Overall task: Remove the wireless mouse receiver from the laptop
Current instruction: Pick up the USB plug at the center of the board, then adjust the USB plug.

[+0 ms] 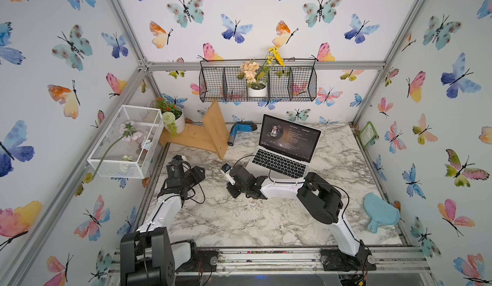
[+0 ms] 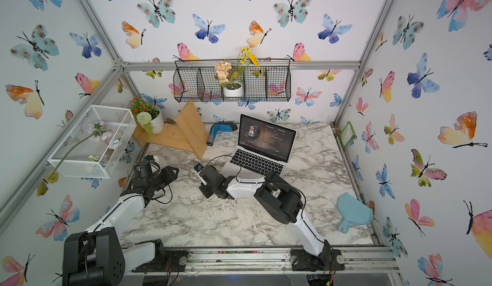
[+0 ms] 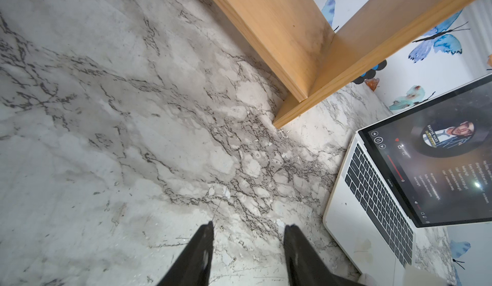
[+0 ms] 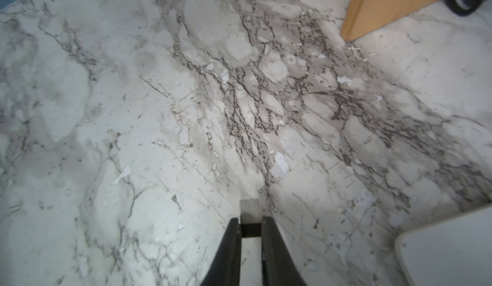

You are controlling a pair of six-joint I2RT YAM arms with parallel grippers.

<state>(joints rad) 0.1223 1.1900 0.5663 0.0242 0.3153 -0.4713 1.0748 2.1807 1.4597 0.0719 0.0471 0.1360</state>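
Marble bench (image 1: 239,218) carried the laptop (image 1: 279,162); the right gripper (image 4: 249,223) was clenched on the receiver (image 4: 249,208), already out of the laptop, near its front corner. The left gripper (image 3: 249,227) hung released, empty, farther from the laptop. Only setting the receiver down seemed left.

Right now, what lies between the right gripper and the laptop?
Only bare table. The right wrist view shows it between the right gripper, shut on the receiver, and the laptop corner.
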